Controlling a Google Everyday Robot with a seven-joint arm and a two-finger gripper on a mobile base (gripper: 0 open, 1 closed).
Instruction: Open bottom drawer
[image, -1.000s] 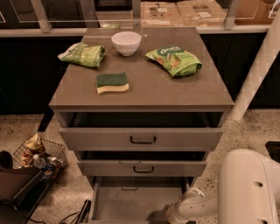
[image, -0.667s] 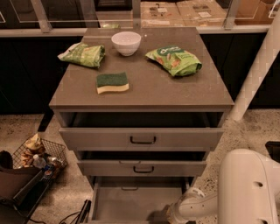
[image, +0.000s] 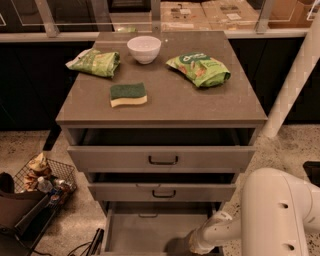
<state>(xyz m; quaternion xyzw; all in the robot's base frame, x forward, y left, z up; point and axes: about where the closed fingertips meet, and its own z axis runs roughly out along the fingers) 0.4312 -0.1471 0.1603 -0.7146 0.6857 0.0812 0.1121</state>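
Observation:
The grey cabinet (image: 160, 112) has three drawers. The top drawer (image: 162, 159) and the middle drawer (image: 162, 192) stand slightly pulled out, each with a black handle. The bottom drawer (image: 145, 232) is pulled far out and shows its pale grey inside; its near end runs past the picture's bottom edge. A small dark bar (image: 148, 216) shows on the grey panel at its far end. My white arm (image: 270, 215) comes in from the lower right. The gripper (image: 183, 246) is a pale shape low over the right part of the bottom drawer's inside.
On the cabinet top lie a white bowl (image: 144, 48), a green and yellow sponge (image: 128, 94) and two green snack bags (image: 95, 62) (image: 199, 69). A wire basket with clutter (image: 42, 180) stands on the floor at the left. A white post (image: 292, 85) rises at the right.

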